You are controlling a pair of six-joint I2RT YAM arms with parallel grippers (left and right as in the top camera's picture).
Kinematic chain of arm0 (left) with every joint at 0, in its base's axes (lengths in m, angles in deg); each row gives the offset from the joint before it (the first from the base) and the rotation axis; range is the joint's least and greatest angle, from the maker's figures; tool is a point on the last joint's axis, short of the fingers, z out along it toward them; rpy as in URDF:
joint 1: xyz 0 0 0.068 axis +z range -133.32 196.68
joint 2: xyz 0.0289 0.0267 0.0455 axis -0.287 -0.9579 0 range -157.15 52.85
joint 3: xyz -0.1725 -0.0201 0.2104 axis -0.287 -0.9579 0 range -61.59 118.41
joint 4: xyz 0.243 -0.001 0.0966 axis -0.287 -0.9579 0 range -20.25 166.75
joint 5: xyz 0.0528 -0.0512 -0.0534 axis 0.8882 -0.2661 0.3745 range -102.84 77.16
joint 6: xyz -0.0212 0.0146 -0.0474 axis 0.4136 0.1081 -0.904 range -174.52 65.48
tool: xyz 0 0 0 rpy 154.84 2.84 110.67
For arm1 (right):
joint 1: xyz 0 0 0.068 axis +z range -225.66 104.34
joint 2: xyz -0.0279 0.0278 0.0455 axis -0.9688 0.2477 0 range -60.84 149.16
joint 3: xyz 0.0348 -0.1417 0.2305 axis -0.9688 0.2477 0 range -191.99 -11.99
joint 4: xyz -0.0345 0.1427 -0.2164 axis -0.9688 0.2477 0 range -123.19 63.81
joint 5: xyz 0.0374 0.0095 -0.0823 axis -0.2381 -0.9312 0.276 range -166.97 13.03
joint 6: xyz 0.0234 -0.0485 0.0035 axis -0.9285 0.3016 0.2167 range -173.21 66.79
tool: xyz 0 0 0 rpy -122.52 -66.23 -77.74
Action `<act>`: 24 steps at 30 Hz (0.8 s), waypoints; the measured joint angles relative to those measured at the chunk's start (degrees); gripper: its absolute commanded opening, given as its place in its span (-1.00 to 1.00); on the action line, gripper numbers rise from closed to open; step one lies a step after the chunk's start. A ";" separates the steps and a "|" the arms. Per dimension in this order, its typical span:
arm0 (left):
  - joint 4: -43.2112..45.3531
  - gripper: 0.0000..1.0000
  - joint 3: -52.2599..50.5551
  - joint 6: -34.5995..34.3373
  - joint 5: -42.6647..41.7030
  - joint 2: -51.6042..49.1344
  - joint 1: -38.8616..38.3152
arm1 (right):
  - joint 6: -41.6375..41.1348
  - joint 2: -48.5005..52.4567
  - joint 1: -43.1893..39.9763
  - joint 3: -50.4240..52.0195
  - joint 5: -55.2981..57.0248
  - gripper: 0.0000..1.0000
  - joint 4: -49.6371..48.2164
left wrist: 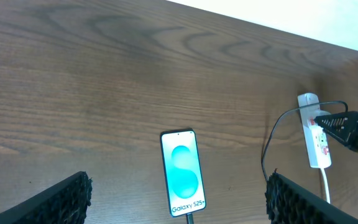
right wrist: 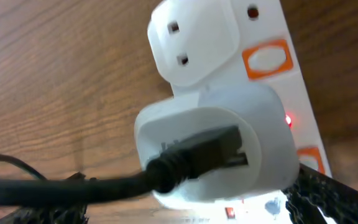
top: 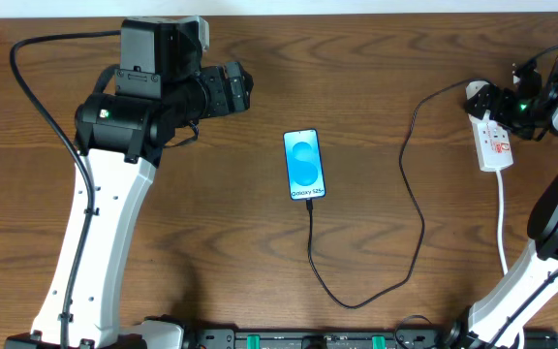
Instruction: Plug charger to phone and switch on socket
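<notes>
The phone is laid mid-table, with the charger plugged into its near end. The socket is set by the right edge, straddled by the wide-spread right claw. The left claw is held wide too.

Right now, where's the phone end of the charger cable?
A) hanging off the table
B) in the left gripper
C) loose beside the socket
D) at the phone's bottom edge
D: in the overhead view the charger cable runs straight up into the bottom edge of the phone, well away from the socket.
</notes>
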 measured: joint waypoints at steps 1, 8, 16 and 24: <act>-0.02 0.79 0.00 0.00 0.00 0.00 0.00 | -0.39 -0.15 0.00 0.00 0.02 0.87 0.31; 0.00 0.78 0.00 0.00 0.00 0.00 0.00 | -2.45 -2.54 0.35 0.57 -0.13 0.89 5.51; 0.00 0.79 0.00 0.00 0.00 0.00 0.00 | -10.58 -19.43 0.35 0.85 16.28 0.99 15.89; -0.02 0.79 0.00 0.00 0.00 0.00 0.00 | -16.72 -35.45 0.35 0.83 23.28 0.99 18.62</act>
